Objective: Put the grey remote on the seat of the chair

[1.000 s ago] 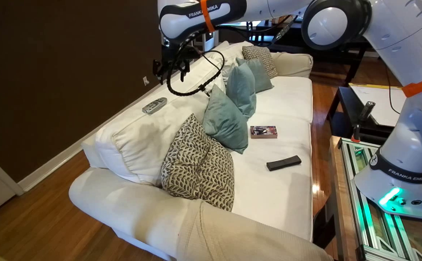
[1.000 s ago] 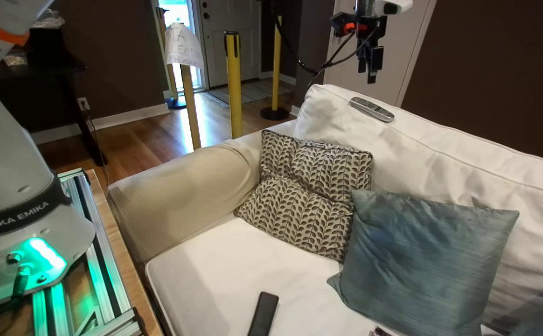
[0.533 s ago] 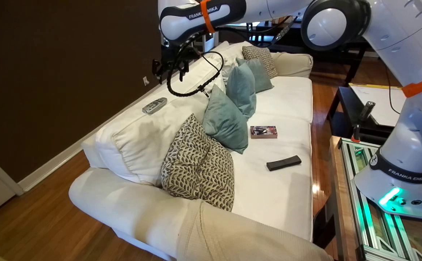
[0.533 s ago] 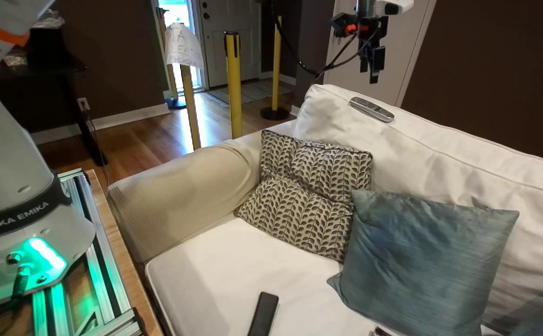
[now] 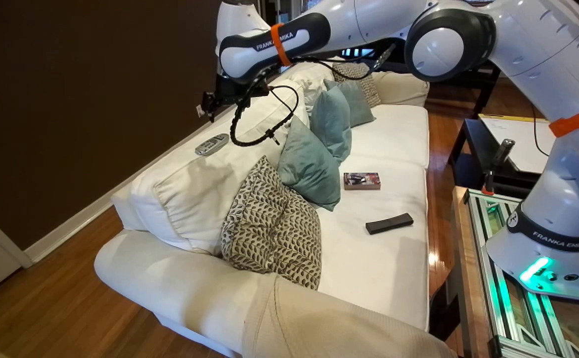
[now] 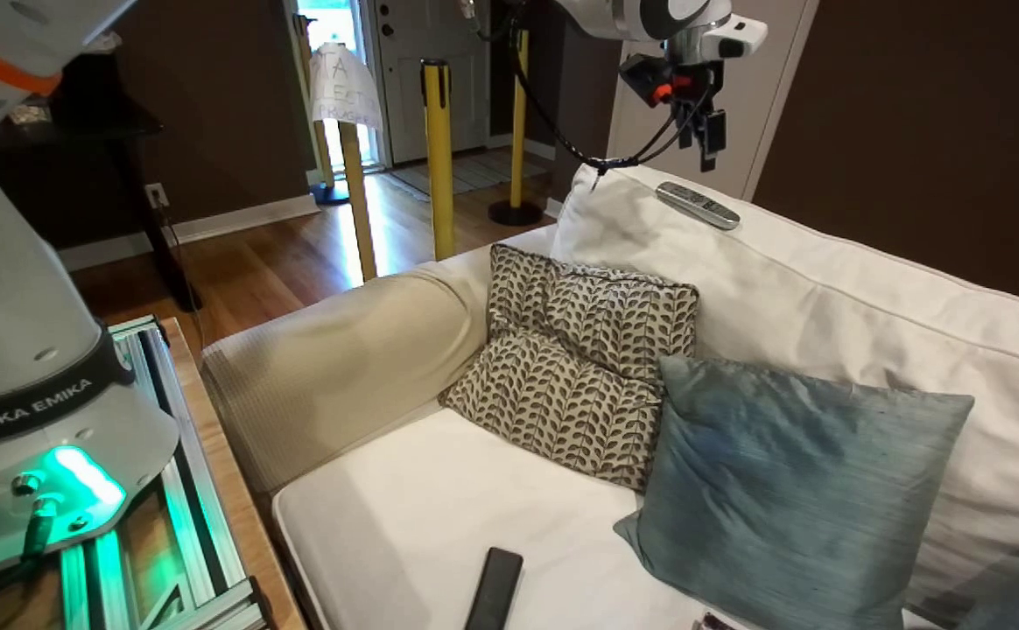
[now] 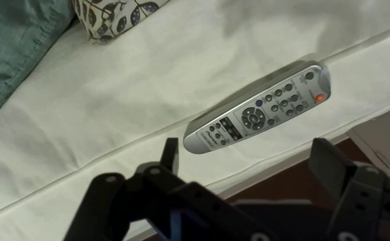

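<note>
The grey remote [image 5: 212, 144] lies on top of the sofa's back cushion, near the armrest end. It also shows in an exterior view [image 6: 699, 206] and large in the wrist view [image 7: 258, 112], with dark buttons and a red one. The chair is a long white sofa with a flat seat [image 5: 364, 268]. My gripper [image 7: 250, 155] is open and empty, its fingers wide apart. It hangs above the top of the backrest, close to the remote and not touching it. In the wrist view the remote lies ahead of the fingertips, slanting up to the right.
A black remote [image 5: 389, 223] and a small book [image 5: 362, 181] lie on the seat. Teal cushions [image 5: 309, 166] and a leaf-patterned cushion [image 5: 269, 228] lean on the backrest. A dark wall [image 5: 95, 89] stands behind the sofa. A cable loop [image 5: 264, 141] hangs beside the gripper.
My gripper and arm have moved down towards the backrest, mostly in the last half second. The grey remote and the other objects have not moved.
</note>
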Robot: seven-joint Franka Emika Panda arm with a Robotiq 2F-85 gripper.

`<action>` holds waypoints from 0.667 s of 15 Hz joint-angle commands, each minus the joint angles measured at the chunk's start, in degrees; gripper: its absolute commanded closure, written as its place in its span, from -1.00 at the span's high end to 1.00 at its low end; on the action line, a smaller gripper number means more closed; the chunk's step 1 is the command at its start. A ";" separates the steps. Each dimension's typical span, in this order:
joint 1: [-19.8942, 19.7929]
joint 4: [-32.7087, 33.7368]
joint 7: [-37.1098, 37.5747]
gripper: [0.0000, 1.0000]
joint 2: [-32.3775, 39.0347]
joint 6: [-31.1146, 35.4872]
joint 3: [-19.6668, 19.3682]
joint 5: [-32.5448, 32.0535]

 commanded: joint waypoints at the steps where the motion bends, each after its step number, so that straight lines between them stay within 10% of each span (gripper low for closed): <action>1: 0.49 1.83 -1.34 1.00 2.76 0.95 -0.08 1.67; 10: 0.65 8.91 5.42 1.00 9.27 0.56 -0.53 4.72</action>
